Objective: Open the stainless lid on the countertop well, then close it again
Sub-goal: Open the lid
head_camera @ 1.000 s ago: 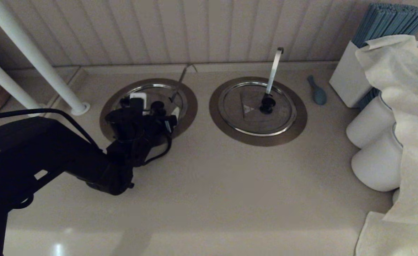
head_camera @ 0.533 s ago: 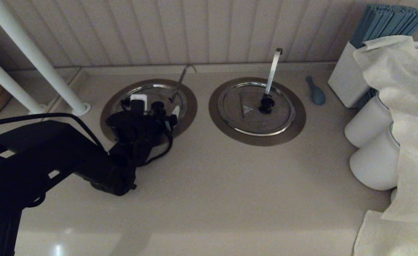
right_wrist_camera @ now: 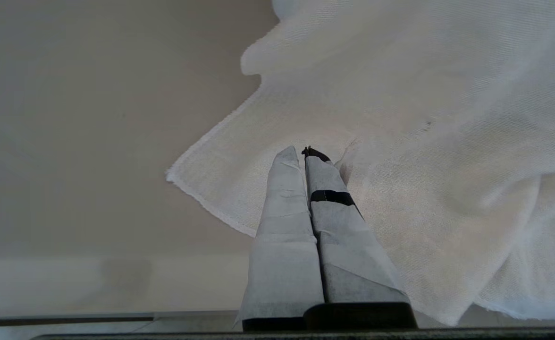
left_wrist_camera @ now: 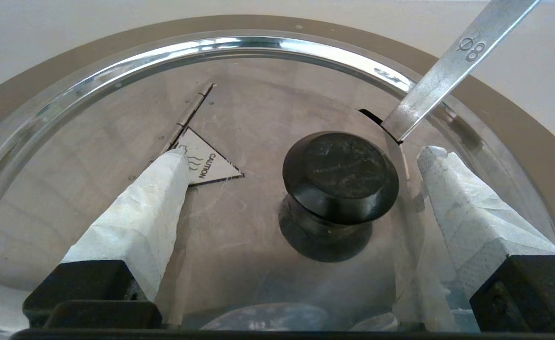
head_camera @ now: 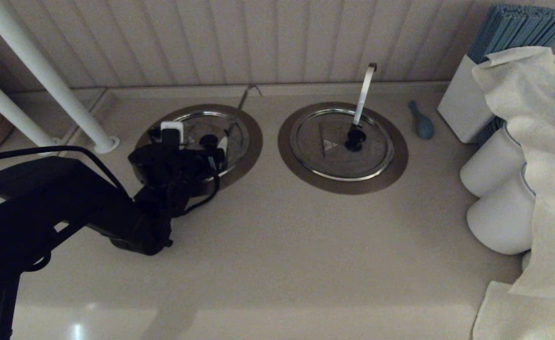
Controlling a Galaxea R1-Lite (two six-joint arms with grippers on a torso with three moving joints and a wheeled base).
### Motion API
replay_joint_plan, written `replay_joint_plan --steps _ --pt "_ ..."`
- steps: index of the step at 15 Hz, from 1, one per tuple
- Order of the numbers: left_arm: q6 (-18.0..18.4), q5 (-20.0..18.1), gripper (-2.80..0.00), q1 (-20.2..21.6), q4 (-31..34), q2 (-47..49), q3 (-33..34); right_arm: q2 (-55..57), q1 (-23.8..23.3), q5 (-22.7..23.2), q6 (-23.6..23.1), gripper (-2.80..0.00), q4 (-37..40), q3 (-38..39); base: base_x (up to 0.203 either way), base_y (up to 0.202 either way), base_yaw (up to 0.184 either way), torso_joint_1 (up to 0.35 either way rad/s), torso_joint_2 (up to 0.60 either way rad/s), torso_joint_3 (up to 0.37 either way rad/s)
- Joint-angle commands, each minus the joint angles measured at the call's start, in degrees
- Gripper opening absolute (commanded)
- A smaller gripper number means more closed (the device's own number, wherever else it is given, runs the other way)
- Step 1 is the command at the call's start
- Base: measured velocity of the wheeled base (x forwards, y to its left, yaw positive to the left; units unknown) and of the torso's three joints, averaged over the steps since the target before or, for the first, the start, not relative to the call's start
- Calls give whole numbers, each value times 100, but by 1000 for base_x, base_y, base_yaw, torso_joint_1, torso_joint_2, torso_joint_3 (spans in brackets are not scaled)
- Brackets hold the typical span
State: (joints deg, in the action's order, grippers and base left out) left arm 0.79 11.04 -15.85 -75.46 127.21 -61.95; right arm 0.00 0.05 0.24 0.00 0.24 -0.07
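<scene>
The stainless lid lies flat and closed in the countertop well, whose brushed collar rings it. Its black centre knob stands between the two spread fingers of my left gripper, which touch neither side of it. In the head view the left gripper hovers low over the lid. The caution triangle sits by one fingertip. The thin hooked grey rod rises from the lid's notch. My right gripper is shut, empty, above a white cloth; it is outside the head view.
The twin lid with its broad bright handle sits to the right. A blue spoon, a white box of blue sticks, white cylinders and draped cloth crowd the right. White poles stand far left.
My left arm and gripper have shifted a little to the left and slightly farther back over the lid. The lid has stayed flat in the well.
</scene>
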Motion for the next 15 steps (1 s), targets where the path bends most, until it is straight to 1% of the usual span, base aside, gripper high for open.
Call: replay_joint_plan --steps 1,15 --pt "0 3 0 25 -74 -43 -10 9 4 2 0 -280 2 -1 0 0 0 0 0 0" --pt "-44 29 0 50 -92 -444 2 9 4 2 0 -280 2 4 0 0 0 0 0 0"
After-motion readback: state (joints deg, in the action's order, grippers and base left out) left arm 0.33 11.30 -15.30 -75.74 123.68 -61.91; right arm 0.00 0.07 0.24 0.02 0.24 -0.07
